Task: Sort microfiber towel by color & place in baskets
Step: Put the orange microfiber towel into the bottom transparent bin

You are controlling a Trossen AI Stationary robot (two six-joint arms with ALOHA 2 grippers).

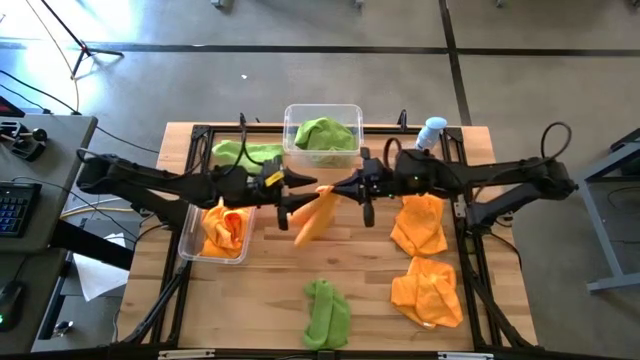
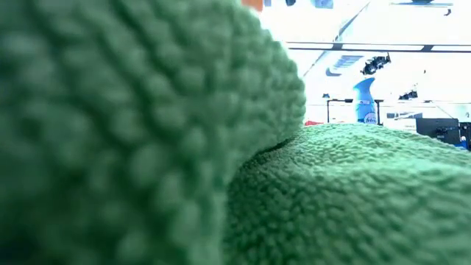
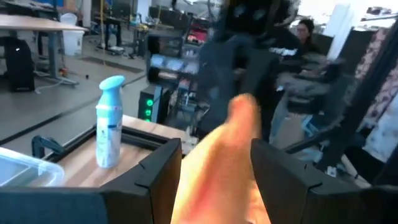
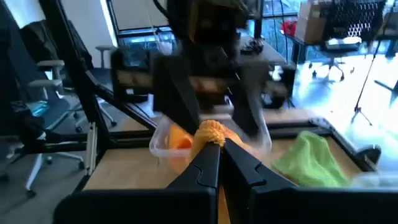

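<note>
An orange soft cloth [image 1: 313, 216] was held up in the air over the middle of the wooden surface [image 1: 270, 300], between the two dark arms. The right gripper [image 1: 345, 187] was seen pinching the top corner of this cloth, with its fingers [image 4: 208, 165] pressed tight on the fluffy edge. The left gripper [image 1: 300, 181] was placed just beside it, and its fingers [image 3: 163, 171] were partly open with the cloth hanging between them. It looked like a hand-over from one arm to the other was being done. A clear plastic bin [image 1: 191, 245] on the left side was already filled with orange cloths [image 1: 223, 230]. A second clear plastic bin [image 1: 292, 115] at the back was filled with a green cloth [image 1: 323, 133]. Another green cloth [image 1: 245, 152] was lying near the back left, outside the bins. A third green cloth [image 1: 326, 312] was left at the front, and it was blocking most of the low view. Two more orange cloths [image 1: 420, 223] were left on the right side. A pale spray bottle with a blue cap [image 1: 431, 131] was standing at the back. For the next move, the left fingers would probably need to be closed on the cloth before the right fingers were let go. Then the cloth could be carried to the bin with the orange ones.
</note>
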